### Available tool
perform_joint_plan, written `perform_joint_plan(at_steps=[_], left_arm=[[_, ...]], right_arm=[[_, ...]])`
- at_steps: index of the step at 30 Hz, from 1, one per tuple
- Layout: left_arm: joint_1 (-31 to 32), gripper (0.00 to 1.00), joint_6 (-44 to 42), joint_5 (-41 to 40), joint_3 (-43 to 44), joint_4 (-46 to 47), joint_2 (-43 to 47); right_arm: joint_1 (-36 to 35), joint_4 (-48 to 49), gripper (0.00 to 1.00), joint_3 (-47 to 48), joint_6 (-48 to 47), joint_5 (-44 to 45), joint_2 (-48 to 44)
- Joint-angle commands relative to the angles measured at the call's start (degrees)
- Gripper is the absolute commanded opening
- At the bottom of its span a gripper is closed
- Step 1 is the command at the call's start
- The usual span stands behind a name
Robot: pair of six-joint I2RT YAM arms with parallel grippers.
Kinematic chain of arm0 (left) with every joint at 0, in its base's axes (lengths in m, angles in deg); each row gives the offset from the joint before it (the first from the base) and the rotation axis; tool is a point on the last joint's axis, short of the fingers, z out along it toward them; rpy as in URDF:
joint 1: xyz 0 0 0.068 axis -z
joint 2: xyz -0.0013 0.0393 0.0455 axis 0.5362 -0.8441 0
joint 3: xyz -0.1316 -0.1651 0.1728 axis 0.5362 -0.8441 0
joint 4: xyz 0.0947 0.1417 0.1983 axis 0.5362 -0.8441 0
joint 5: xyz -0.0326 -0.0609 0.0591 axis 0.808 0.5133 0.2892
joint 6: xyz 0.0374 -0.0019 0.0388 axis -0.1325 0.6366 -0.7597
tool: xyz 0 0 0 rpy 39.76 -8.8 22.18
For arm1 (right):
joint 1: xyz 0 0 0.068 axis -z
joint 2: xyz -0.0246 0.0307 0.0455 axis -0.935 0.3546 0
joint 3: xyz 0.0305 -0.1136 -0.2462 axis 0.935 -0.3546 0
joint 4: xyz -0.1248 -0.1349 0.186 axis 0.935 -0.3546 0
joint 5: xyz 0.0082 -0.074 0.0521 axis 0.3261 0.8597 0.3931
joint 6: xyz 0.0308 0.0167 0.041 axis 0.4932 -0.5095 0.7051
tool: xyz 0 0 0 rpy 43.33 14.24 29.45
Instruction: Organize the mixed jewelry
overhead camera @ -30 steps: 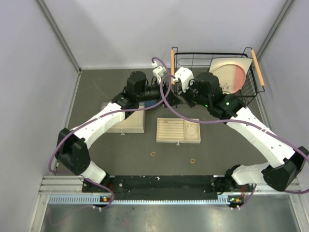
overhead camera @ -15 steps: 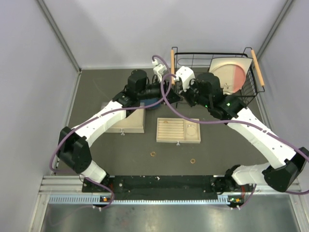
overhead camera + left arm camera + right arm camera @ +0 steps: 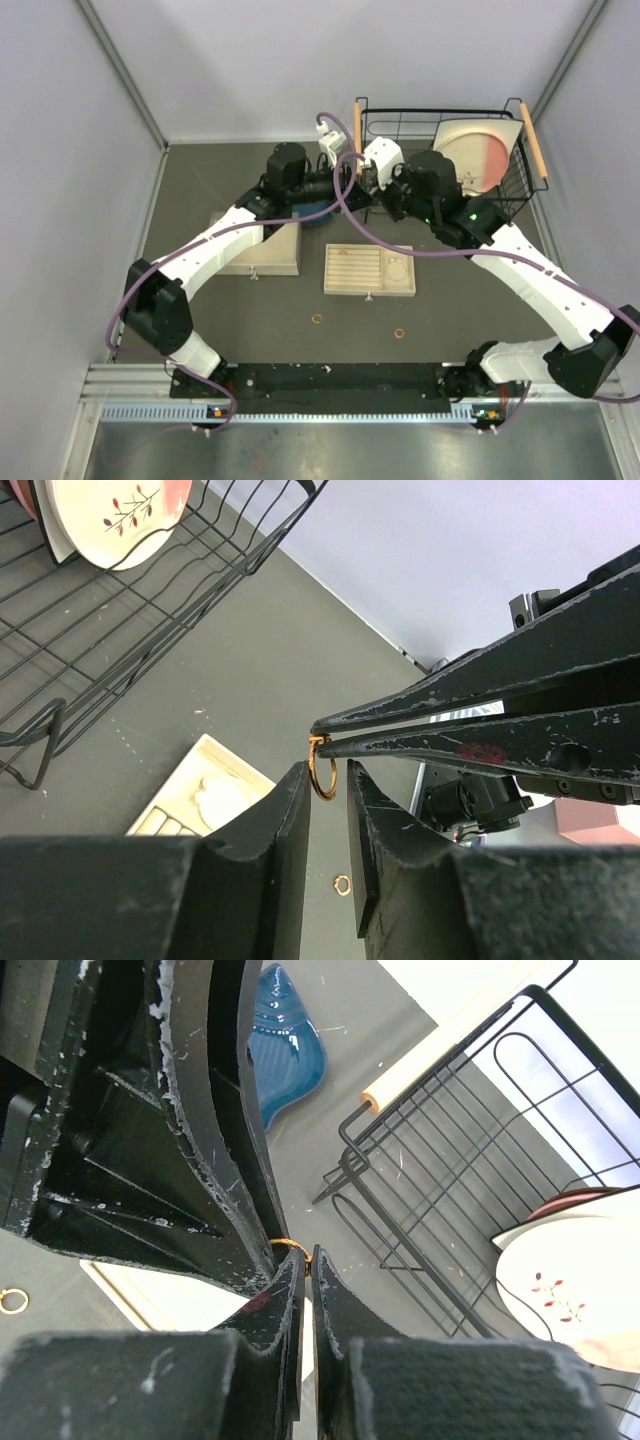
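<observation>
Two rings on surface: gold rings (image 3: 317,319) and (image 3: 399,332) lie loose on the near side, well apart, both in front of the tray (image 3: 369,270) and waiting their turn.
Tray: pale slotted wood, mid-surface, with a closed wooden box (image 3: 262,252) to its left.
Handover: up behind the tray, both arms meet in mid-air for a ring pass, right to left by the look of it.
Right gripper (image 3: 318,734): jaws together, pinching a gold ring (image 3: 323,767) by its top edge at the very tips; the ring hangs below them.
Left gripper (image 3: 328,772): jaws part-way in, one each side of the hanging ring, a sliver of gap showing on both sides, no contact that I can see.
Doing it well: bring the left jaws squarely onto the ring's lower half, clear of the right tips, and let the right release only once the left has a firm pinch. Rush that and the ring drops, likely bouncing off somewhere awkward.
Far side: blue dish (image 3: 285,1045) on the surface below the meeting point, wire basket (image 3: 500,190) with a plate (image 3: 475,150) behind.
</observation>
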Motion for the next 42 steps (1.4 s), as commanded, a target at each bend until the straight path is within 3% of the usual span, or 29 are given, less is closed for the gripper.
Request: perform_joint_plan(at_steps=[1, 9, 12, 18, 21, 23, 30, 35, 42], left_arm=[[0.2, 0.24, 0.18, 0.33, 1.16, 2.6, 0.13], [0.2, 0.0, 0.44, 0.68, 1.86, 2.6, -0.66], [0.2, 0.0, 0.09, 1.12, 2.04, 2.78, -0.75], [-0.94, 0.0, -5.17, 3.57, 0.55, 2.51, 0.91], [-2.69, 0.0, -7.55, 7.96, -0.51, 3.74, 1.88], [-3.4, 0.0, -10.18, 11.21, -1.03, 4.27, 2.85], [-3.84, 0.0, -17.66, 24.04, -2.7, 3.57, 6.36], [-3.76, 0.0, -16.7, 27.04, -3.85, 5.15, 7.16], [-3.67, 0.0, -16.0, 27.4, -4.11, 5.68, 7.69]], right_arm=[[-0.91, 2.46, 0.0, 0.78, 0.59, 0.46, -1.78], [-0.82, 2.55, 0.0, 0.43, 0.76, 0.19, -2.04], [-0.91, 2.28, 0.02, 0.34, 0.76, -0.68, -2.48], [-0.91, 1.58, 0.33, 0.69, -0.38, -0.69, -5.81], [-0.47, -0.17, 0.38, 1.92, -0.47, -2.7, -7.48], [0.84, -1.31, 0.39, 2.97, -0.03, -4.72, -8.1], [5.94, -6.85, 0.43, 4.56, 1.56, -23.96, -9.51], [6.56, -8.35, 0.44, 4.38, 1.03, -32.14, -8.72], [6.56, -8.79, 0.44, 5.26, 1.12, -36.46, -6.61]])
